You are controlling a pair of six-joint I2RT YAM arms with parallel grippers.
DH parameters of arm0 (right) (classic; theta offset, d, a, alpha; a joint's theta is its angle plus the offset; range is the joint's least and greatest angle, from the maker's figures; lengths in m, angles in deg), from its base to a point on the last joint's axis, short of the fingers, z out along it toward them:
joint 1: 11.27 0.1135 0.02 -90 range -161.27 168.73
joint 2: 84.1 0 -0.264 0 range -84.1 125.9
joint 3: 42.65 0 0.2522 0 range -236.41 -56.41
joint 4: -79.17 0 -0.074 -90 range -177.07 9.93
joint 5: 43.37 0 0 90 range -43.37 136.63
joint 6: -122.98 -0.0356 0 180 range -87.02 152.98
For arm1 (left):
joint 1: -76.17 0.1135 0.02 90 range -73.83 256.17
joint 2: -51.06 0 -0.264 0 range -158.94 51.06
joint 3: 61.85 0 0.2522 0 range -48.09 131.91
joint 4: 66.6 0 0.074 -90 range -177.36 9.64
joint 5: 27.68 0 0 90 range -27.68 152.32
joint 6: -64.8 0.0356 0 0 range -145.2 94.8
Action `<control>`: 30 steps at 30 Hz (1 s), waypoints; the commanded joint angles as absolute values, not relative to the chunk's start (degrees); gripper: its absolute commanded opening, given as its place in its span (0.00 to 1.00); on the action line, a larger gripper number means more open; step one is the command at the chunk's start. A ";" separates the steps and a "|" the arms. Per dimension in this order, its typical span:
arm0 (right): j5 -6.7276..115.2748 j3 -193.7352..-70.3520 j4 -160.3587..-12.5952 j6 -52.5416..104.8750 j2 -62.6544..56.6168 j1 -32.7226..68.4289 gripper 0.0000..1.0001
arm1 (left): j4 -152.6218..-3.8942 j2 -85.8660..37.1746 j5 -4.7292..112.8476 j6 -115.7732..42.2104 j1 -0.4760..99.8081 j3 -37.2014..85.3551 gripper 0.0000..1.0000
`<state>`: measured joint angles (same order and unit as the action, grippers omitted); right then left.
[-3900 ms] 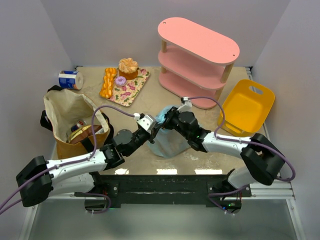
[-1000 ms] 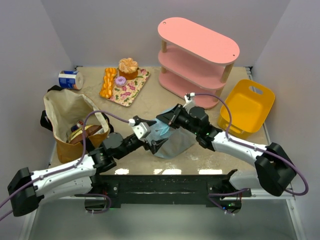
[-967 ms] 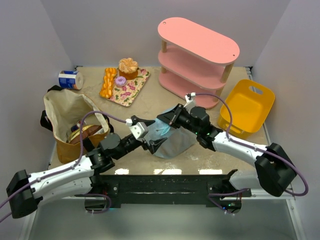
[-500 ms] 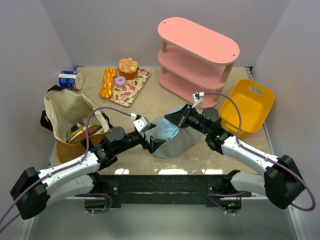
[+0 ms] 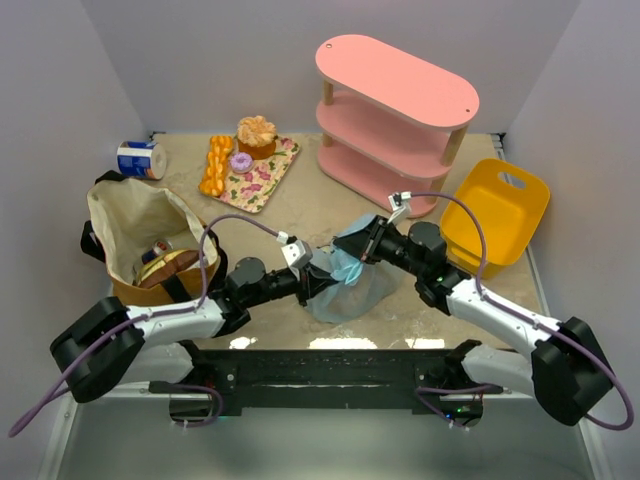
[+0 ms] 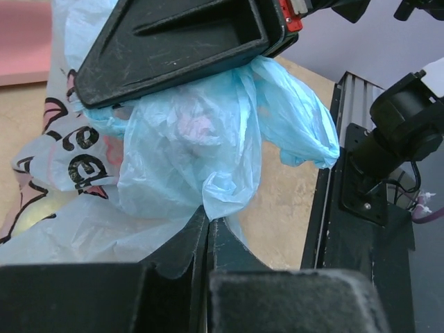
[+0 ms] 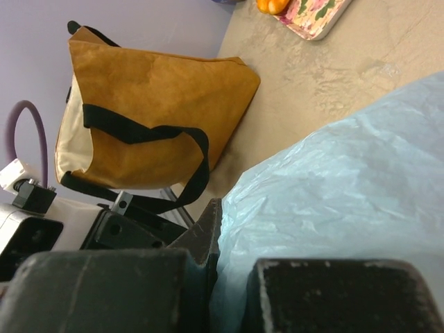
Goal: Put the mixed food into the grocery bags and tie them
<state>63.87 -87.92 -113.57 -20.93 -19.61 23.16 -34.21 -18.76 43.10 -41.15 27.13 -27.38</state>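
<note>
Right, both sets of jaws are clamped on the thin blue plastic bag [image 5: 345,290], which sits on the bench [image 5: 310,205] just below the middle of the overhead frame. The left jaws pinch a bunched twist of its top [image 6: 208,166], and the right jaws grip the film opposite. To knot it well, I'd cross the two ends slowly with even tension, so nothing tears or slips free.

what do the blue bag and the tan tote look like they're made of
Blue bag: thin plastic film, slightly glossy; it is translucent and crumples into fine wrinkles. Tan tote: probably canvas or a stiff paper-like fabric, matte; it holds broad soft creases, with black woven-looking straps.
</note>
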 commanded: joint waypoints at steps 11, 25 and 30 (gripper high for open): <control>62.54 -86.03 -111.94 -20.01 -27.50 22.12 0.00 | -16.23 -26.79 47.82 -50.15 17.19 -30.77 0.00; 66.40 -86.20 -110.53 -18.43 -27.77 21.69 0.00 | -40.36 -2.49 56.09 -47.17 26.67 -28.76 0.70; 71.23 -85.94 -115.01 -19.66 -25.65 21.51 0.00 | -44.15 -1.67 53.28 -49.19 30.20 -25.07 0.71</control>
